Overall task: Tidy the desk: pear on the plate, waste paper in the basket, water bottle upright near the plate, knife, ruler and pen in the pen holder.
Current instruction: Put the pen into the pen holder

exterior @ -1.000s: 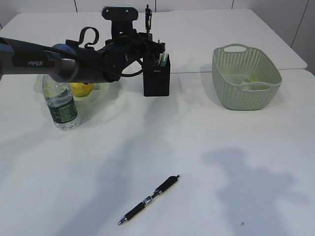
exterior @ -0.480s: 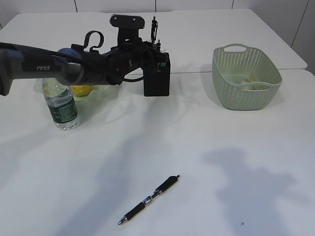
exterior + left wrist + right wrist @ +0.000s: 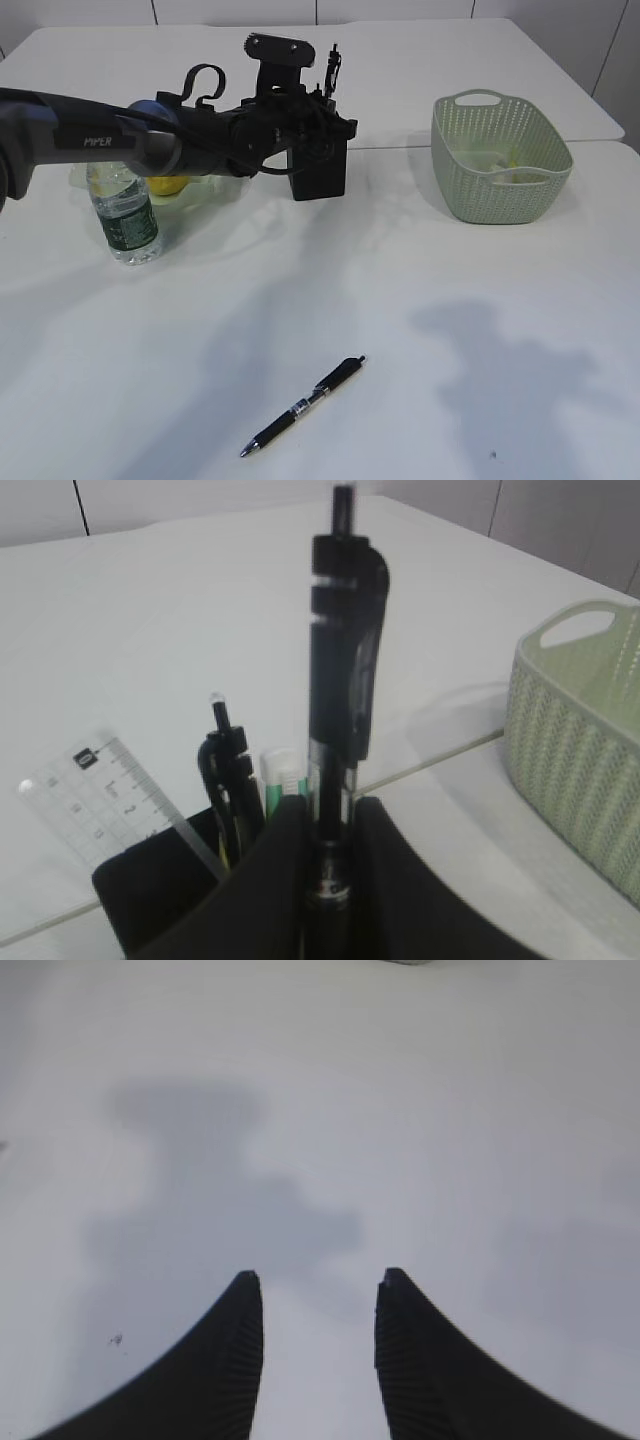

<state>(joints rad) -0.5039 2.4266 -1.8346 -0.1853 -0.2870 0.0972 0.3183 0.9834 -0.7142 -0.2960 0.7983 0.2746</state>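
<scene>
Water bottle (image 3: 123, 205): upright, left on the surface, just in front of plate (image 3: 205, 185) with pear (image 3: 166, 184).

Left claw (image 3: 325, 875): clamped on a black pen (image 3: 340, 680), upright above pen holder (image 3: 320, 165), where ruler (image 3: 105, 800) already stands. Risk: the holder is crowded; a skewed drop could catch its contents or tip it.

Second pen (image 3: 303, 406): loose, near edge.

Right claw (image 3: 318, 1345): apart, empty, above bare surface.

Basket (image 3: 500, 160): right, scraps inside.
</scene>
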